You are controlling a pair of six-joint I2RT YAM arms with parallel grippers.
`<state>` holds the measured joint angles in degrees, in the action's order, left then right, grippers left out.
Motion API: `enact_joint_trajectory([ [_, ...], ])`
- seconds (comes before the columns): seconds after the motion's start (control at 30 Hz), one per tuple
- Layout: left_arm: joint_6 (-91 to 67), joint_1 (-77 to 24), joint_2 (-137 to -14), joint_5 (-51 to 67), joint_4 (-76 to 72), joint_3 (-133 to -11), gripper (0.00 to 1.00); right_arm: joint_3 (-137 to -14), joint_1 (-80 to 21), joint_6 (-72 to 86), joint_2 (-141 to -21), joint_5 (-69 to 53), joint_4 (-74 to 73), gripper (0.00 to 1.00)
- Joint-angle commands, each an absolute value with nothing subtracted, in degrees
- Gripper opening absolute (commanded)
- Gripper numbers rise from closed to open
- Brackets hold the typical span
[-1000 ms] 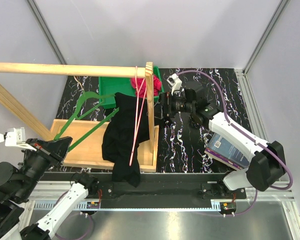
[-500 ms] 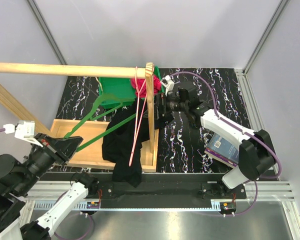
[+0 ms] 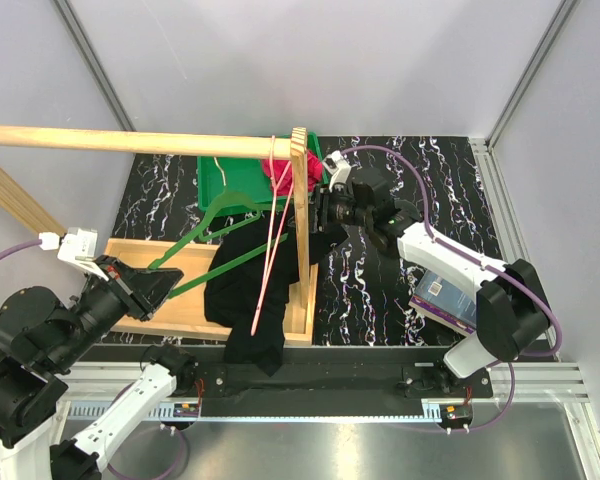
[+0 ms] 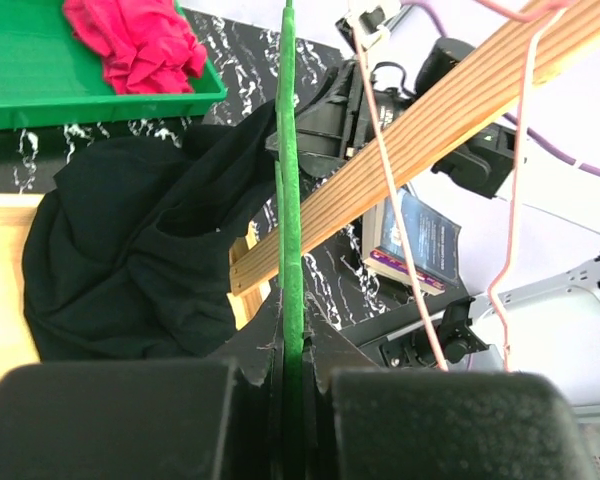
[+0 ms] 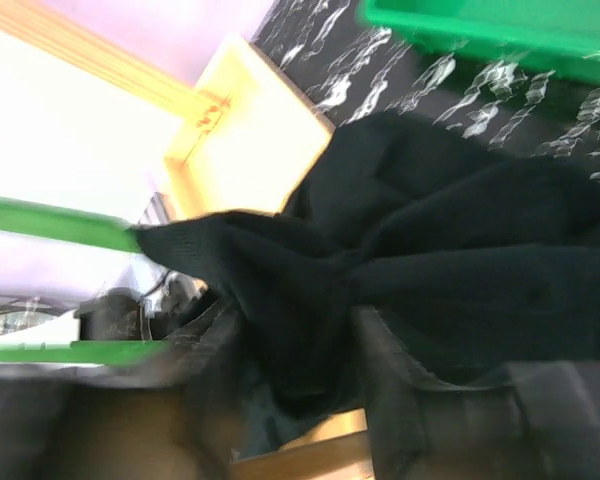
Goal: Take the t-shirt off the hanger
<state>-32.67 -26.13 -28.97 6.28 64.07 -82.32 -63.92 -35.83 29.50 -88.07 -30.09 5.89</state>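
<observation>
The black t-shirt (image 3: pixel 242 295) hangs limp over the wooden tray (image 3: pixel 185 305), and one arm of the green hanger (image 3: pixel 225 205) seems to be inside it. The left gripper (image 4: pixel 290 372) is clamped on the hanger's thin bar, and the right gripper (image 5: pixel 300 365) is closing on a fold of the shirt. The cloth looks light and soft and will probably stretch, so a hold near the collar seems best.

You'll find the t-shirt (image 3: pixel 248 290) draped over the right end of the tray (image 3: pixel 185 310). A bin (image 3: pixel 242 170) sits behind it, a book (image 3: pixel 443 297) to the right.
</observation>
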Motion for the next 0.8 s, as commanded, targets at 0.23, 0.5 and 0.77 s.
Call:
enact_joint_trajectory([
  [0.23, -30.8, -26.1, -28.7, 5.5, 61.8, -82.1, 0.00, -63.6, -37.1, 30.4, -84.5, -24.5, 6.0, 0.39],
  [0.5, -31.1, -26.1, -27.6, 5.1, 62.3, -80.6, 0.00, -63.0, -37.1, 33.0, -85.1, -28.1, 8.7, 0.00],
  [0.77, -30.5, -26.1, -27.0, 4.4, 63.1, -80.1, 0.00, -63.3, -37.1, 34.5, -85.3, -30.9, 9.3, 0.59],
])
